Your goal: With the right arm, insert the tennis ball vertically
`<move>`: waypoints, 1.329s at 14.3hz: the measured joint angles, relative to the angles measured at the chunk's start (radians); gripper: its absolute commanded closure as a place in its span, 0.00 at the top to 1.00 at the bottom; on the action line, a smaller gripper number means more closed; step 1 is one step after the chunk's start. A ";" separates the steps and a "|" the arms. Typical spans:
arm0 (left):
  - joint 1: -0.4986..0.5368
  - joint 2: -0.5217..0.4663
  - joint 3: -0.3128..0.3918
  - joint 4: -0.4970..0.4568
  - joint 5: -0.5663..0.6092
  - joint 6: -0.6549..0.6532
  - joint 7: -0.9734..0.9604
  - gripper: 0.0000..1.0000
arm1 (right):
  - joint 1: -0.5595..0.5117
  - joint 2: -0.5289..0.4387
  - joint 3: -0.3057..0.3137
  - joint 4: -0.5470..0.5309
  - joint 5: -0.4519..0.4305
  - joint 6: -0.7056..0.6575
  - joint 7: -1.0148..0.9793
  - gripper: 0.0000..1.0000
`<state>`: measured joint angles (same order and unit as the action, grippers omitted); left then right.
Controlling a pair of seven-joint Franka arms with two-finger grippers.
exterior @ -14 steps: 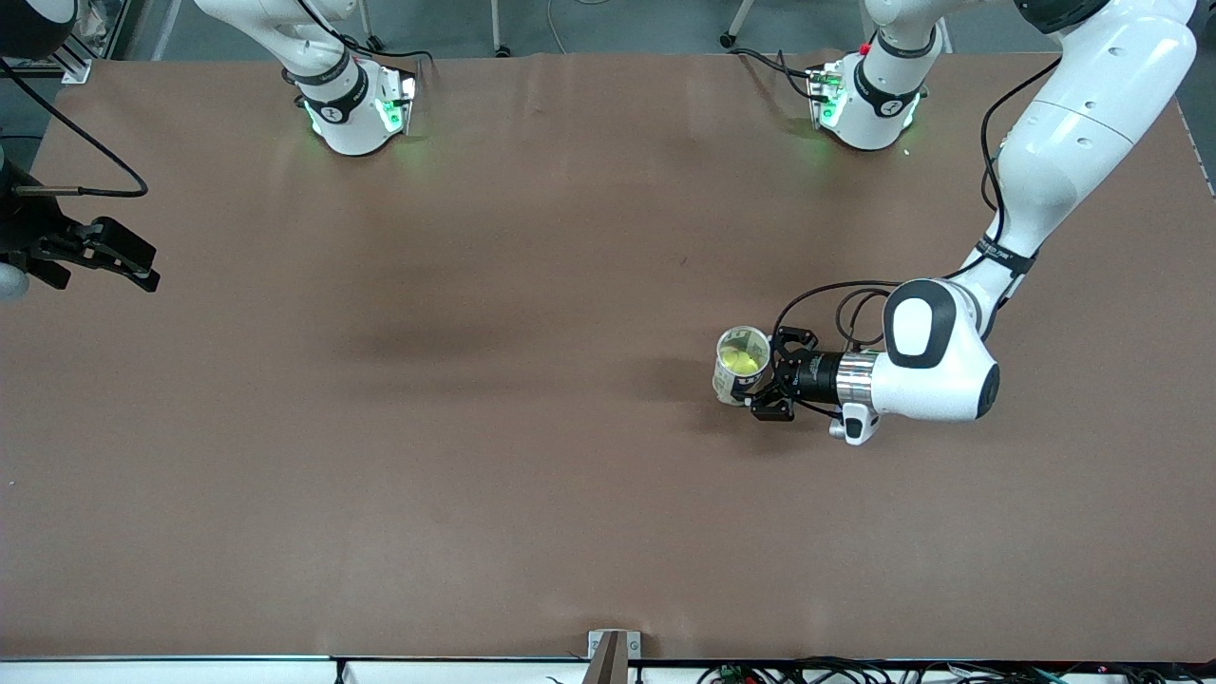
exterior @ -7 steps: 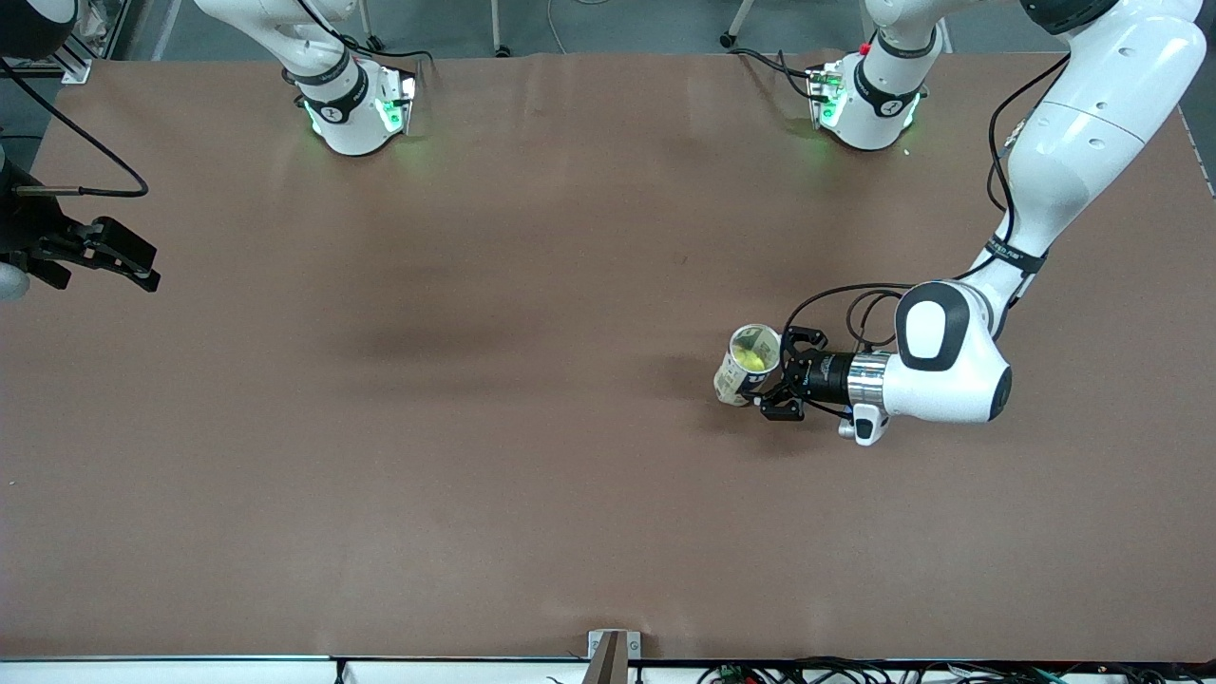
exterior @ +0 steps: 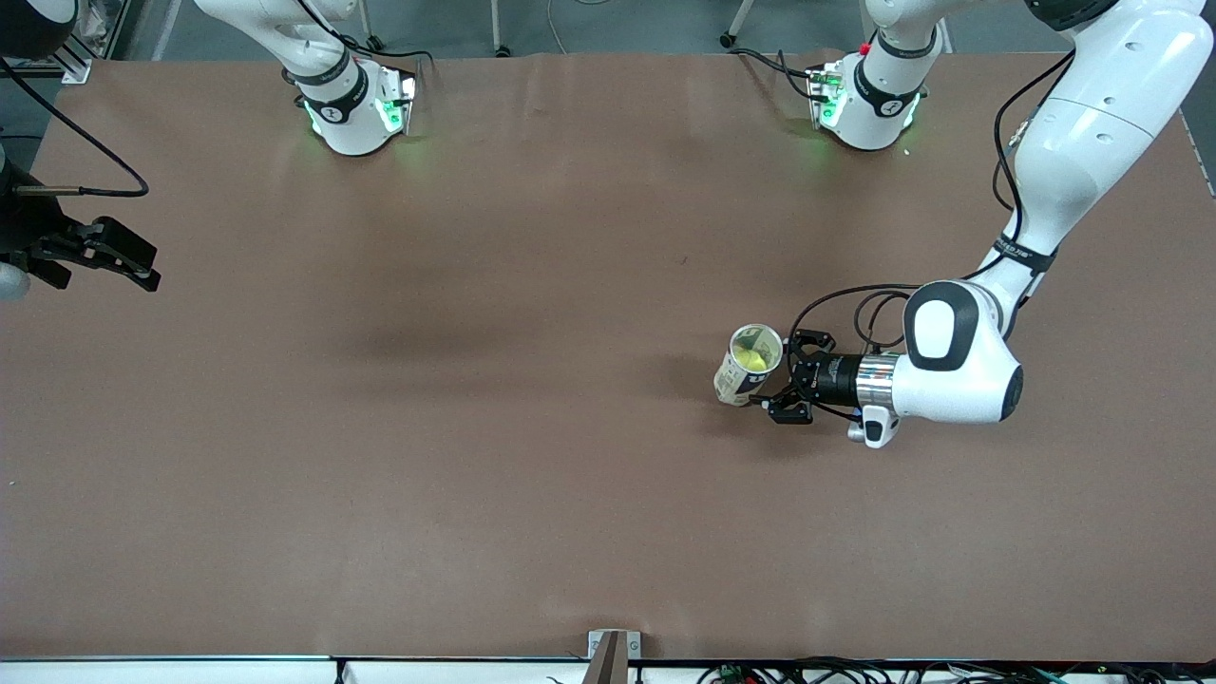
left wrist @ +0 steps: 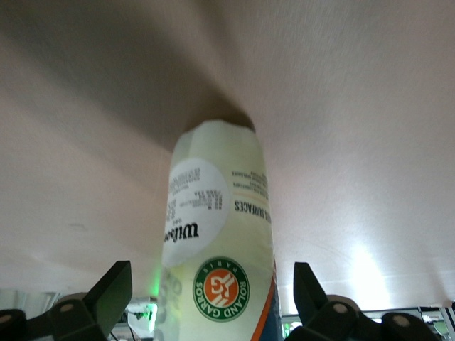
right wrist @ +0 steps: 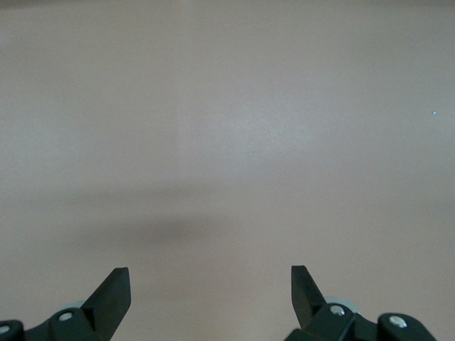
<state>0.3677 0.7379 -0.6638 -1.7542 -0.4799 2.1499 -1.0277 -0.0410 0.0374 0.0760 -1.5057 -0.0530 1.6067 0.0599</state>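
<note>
- Since the earlier frames, the left claw [exterior: 785,382] has been drawn back from the can [exterior: 746,366] toward the left arm's end of the bench [exterior: 475,427], and the can has been left standing upright.
- A clear plastic can with a label is seen standing on the bench, upright, with its open mouth turned upward.
- A yellow-green tennis ball [exterior: 754,359] is seen inside the can, through the mouth.
- The left claw is held at a slant, just beside the can; its fingers [left wrist: 114,291] are spread, one on each side of the can [left wrist: 217,263], and no contact with it can be made out.
- In the left wrist view the can's label is shown, with a round orange and green emblem.
- The right claw [exterior: 142,271] is held spread and empty at the right arm's end of the bench, well apart from the can; the right arm waits.
- Only bare bench [right wrist: 227,142] is shown between the right claw's fingers [right wrist: 110,295].
</note>
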 measured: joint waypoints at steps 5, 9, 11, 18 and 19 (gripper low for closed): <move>0.022 -0.031 0.000 0.027 0.191 0.000 -0.022 1.00 | 0.000 0.000 0.000 0.000 0.000 0.000 -0.001 1.00; 0.024 -0.090 -0.001 0.107 0.406 -0.084 -0.034 1.00 | 0.000 0.000 0.000 -0.001 0.000 -0.001 -0.001 1.00; 0.024 -0.115 -0.003 0.160 0.528 -0.142 -0.008 1.00 | 0.000 0.000 0.000 -0.001 0.000 -0.001 -0.001 1.00; 0.119 -0.218 0.000 0.221 0.649 -0.233 0.441 1.00 | 0.000 0.002 0.000 -0.002 0.000 -0.001 -0.002 1.00; 0.144 -0.238 0.001 0.223 0.649 -0.250 0.544 1.00 | 0.000 0.002 0.000 -0.002 0.000 0.000 -0.002 1.00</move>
<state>0.5113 0.4998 -0.6627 -1.5312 0.1695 1.8998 -0.4836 -0.0409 0.0394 0.0765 -1.5081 -0.0530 1.6062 0.0581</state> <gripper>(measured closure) 0.000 0.000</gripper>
